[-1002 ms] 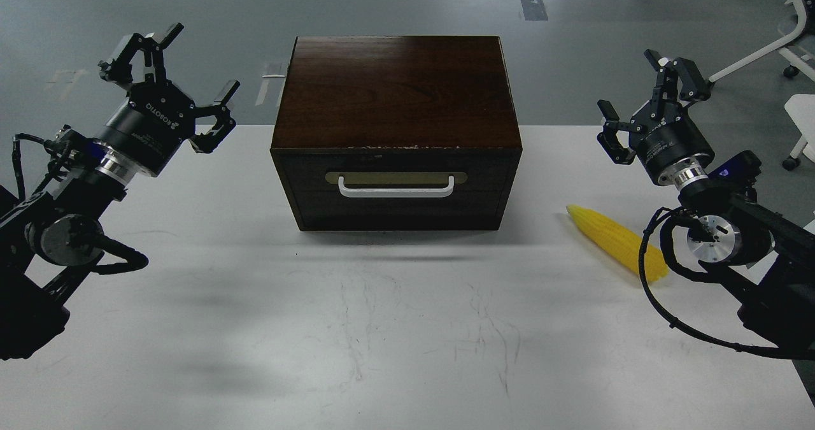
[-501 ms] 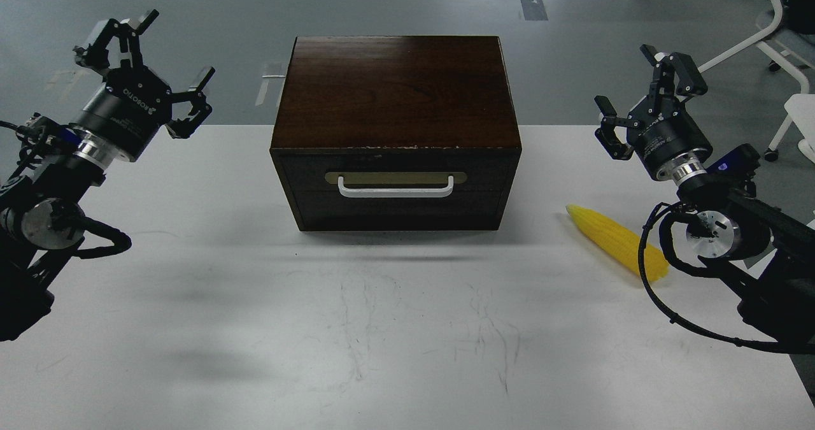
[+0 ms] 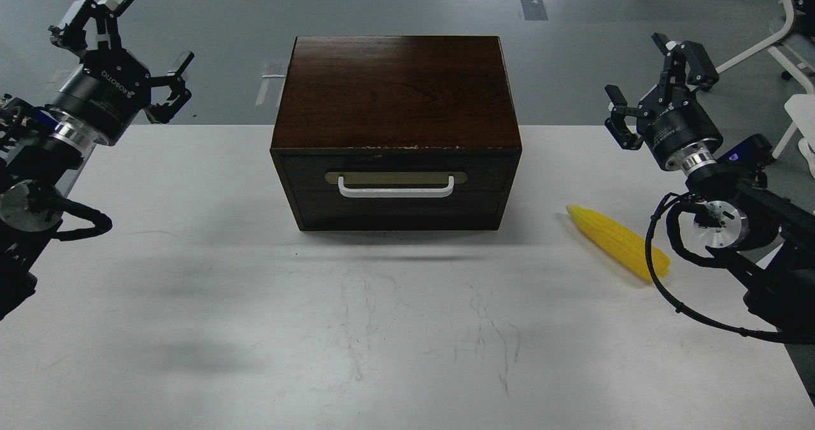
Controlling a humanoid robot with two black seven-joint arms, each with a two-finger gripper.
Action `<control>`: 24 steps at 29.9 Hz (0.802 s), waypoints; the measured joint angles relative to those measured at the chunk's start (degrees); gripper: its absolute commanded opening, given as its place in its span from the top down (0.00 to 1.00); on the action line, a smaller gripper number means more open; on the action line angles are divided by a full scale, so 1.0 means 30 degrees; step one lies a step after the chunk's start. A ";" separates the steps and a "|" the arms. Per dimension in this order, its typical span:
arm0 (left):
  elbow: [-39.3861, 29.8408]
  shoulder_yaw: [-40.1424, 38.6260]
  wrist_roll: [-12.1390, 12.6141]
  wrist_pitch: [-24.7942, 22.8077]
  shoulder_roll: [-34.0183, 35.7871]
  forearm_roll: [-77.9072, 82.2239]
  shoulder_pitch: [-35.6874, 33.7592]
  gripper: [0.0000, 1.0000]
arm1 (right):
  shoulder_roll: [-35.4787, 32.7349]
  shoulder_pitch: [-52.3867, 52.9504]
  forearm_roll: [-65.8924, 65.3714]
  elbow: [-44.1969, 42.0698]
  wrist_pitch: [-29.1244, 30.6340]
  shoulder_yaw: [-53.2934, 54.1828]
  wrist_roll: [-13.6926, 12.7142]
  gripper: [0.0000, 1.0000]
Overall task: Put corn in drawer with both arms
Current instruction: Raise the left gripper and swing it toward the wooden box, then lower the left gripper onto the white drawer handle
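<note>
One corn [image 3: 617,243] lies flat on the white table [image 3: 255,328], below and a little inward of your right gripper [image 3: 659,67], pointed end toward the box, thick end just beside the right arm's cable loop; it looks light and stiff with a bumpy, likely slick skin, so take it across the thick middle. One drawer [image 3: 395,191], pushed in, with one white handle [image 3: 396,189], sits between the two grippers. Left gripper [image 3: 118,41] and right gripper both hang spread wide, holding nothing, well apart from box and corn.
</note>
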 measured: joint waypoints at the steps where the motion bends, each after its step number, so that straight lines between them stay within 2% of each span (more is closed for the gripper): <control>1: -0.0074 -0.0016 0.0000 -0.0002 0.0195 0.0186 -0.0143 0.01 | -0.0013 0.0058 -0.0001 -0.0225 0.0435 -0.0019 0.0000 0.00; 6: -0.1470 -0.0042 -0.0001 -0.0017 0.1347 0.3386 -0.1439 0.01 | -0.0038 0.0161 -0.0005 -0.1044 0.2315 -0.0085 0.0000 0.00; 10: -0.3443 -0.0087 -0.0145 -0.0018 0.2090 0.6214 -0.2548 0.01 | -0.0045 0.0307 -0.0006 -0.1138 0.2498 -0.0090 0.0000 0.00; 18: -0.8861 -0.0055 -0.0602 -0.0023 0.2759 1.4011 -0.4759 0.01 | -0.0033 0.0604 -0.0006 -0.1175 0.2507 -0.0119 0.0000 0.00; 21: -1.0347 -0.0029 -0.1052 -0.0016 0.2491 1.7691 -0.5113 0.01 | -0.0034 0.0609 -0.0007 -0.1305 0.2480 -0.0119 0.0000 0.00; 24: -1.1105 0.0371 -0.2219 -0.0013 0.1706 2.1699 -0.5472 0.01 | -0.0064 0.0569 -0.0009 -0.1688 0.2478 -0.0119 0.0000 0.00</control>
